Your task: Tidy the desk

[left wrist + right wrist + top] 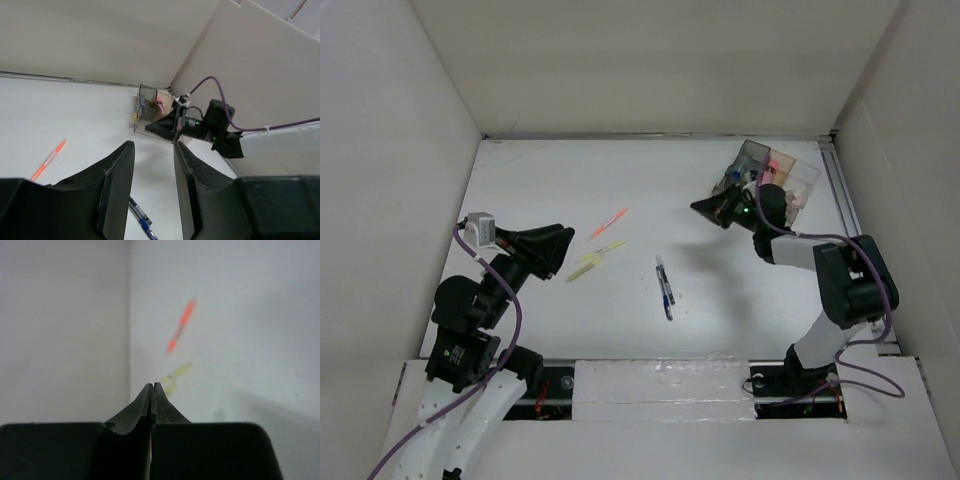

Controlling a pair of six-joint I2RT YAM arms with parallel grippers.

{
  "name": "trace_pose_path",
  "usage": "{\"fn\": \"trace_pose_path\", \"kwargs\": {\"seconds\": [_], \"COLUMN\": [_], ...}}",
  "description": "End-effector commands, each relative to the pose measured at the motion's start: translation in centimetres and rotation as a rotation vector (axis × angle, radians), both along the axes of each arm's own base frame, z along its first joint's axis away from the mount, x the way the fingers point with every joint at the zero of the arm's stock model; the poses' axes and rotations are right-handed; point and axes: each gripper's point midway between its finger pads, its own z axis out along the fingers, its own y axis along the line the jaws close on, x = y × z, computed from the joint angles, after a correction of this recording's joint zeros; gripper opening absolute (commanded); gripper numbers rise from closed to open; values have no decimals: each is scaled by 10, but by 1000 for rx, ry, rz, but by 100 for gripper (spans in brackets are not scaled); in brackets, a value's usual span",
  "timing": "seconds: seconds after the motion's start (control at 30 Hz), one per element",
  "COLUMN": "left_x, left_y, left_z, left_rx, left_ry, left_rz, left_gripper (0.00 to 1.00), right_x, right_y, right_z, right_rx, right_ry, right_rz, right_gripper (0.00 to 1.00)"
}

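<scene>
Showing right hand (151,387) pinched empty wrist-on, organizer (782,170) beside it overhead

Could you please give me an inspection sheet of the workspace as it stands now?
Surface: white desk, bare apart from the items below.
Job's things: clear organizer box at the far right, its contents too small to tell; orange pen, two yellow pens and two blue pens loose mid-desk.
Clutter: nothing seen.
Grippers: left gripper open, empty, above the desk's left side; right gripper shut, nothing between its fingers, beside the organizer box.
Cables: purple cables along both arms, clear of the pens.
Surroundings: plain white walls on three sides; metal rail along the right edge.
</scene>
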Motion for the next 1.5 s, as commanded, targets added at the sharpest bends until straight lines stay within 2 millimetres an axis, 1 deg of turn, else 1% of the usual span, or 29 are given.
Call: {"fn": "trace_pose_path", "kwargs": {"seconds": [0.0, 0.03, 0.07, 0.1, 0.13, 0.17, 0.2, 0.23, 0.33, 0.37, 0.4, 0.43, 0.47, 0.5, 0.53, 0.57, 0.6, 0.67, 0.77, 0.83, 0.87, 0.9, 0.97, 1.07, 1.1, 1.13, 1.23, 1.33, 1.47], "left_x": [-1, 0, 1, 1, 1, 2, 1, 1, 1, 1, 0, 0, 0, 0, -1, 0, -1, -1, -2, -2, -3, -3, -3, -1, -1, -1, 1, 2, 2], "left_y": [0, 0, 0, -1, -1, 0, 0, 0, -1, -1, -1, -1, -1, -1, -1, -1, 0, 1, 1, 0, 1, 1, -1, -2, -1, -1, -4, -3, -5], "left_z": [14, 13, 13, 12, 12, 11, 12, 12, 12, 11, 12, 17, 18, 18, 18, 17, 17, 18, 19, 17, 18, 20, 20, 17, 18, 19, 17, 17, 15], "left_rx": [-9, -7, -5, -4, -3, -4, -5, -4, 0, 5, 5, 0, -2, 0, 0, 2, 4, 0, 4, 4, -1, -3, 0, 2, 0, -1, 7, 4, 11], "left_ry": [-52, -48, -47, -43, -41, -41, -44, -43, -44, -46, -50, -73, -76, -75, -75, -71, -74, -80, -79, -77, -83, -85, -84, -74, -78, -80, -66, -70, -60], "left_rz": [-1, 0, 2, -3, -3, 0, 2, 4, -2, -5, -5, -4, -4, -4, -5, -7, -3, 4, 1, -3, 2, 1, -11, -11, -7, -7, -17, -11, -25], "left_gripper": [33, 33, 33, 33, 33, 33, 33, 33, 33, 33, 33, 33, 33, 33, 33, 33, 33, 33, 33, 33, 33, 33, 33, 33, 33, 33, 33, 33, 33], "right_x": [-49, -50, -41, -49, -59, -55, -59, -65, -57, -58, -66, -61, -67, -66, -63, -65, -72, -76, -88, -96, -95, -102, -105, -114, -117, -116, -126, -133, -136], "right_y": [54, 58, 62, 65, 77, 75, 74, 80, 69, 72, 76, 78, 87, 79, 83, 86, 85, 86, 92, 89, 83, 79, 76, 74, 70, 70, 78, 77, 78], "right_z": [-38, -45, -43, -52, -44, -42, -43, -34, -37, -44, -54, -48, -54, -72, -68, -71, -88, -94, -106, -111, -112, -115, -109, -115, -122, -121, -132, -143, -143], "right_rx": [-242, -341, -413, -471, -509, -558, -604, -652, -797, -809, -823, -837, -859, -941, -968, -1011, -1060, -1117, -1135, -1154, -1178, -1194, -1176, -1174, -1191, -1191, -1199, -1236, -1211], "right_ry": [-42, -87, -109, -81, -135, -154, -156, -212, -238, -225, -193, -202, -195, -144, -151, -148, -109, -111, -104, -76, -70, -63, -63, -52, -32, -34, -29, -14, -15], "right_rz": [316, 332, 287, 297, 316, 261, 243, 237, 130, 160, 211, 218, 244, 231, 222, 217, 252, 250, 276, 290, 272, 277, 262, 276, 278, 278, 316, 316, 317], "right_gripper": [0, 0, 0, 0, 0, 0, 0, 0, 1, 8, 14, 25, 26, 27, 30, 31, 31, 31, 31, 30, 30, 30, 28, 28, 27, 26, 25, 24, 23]}}
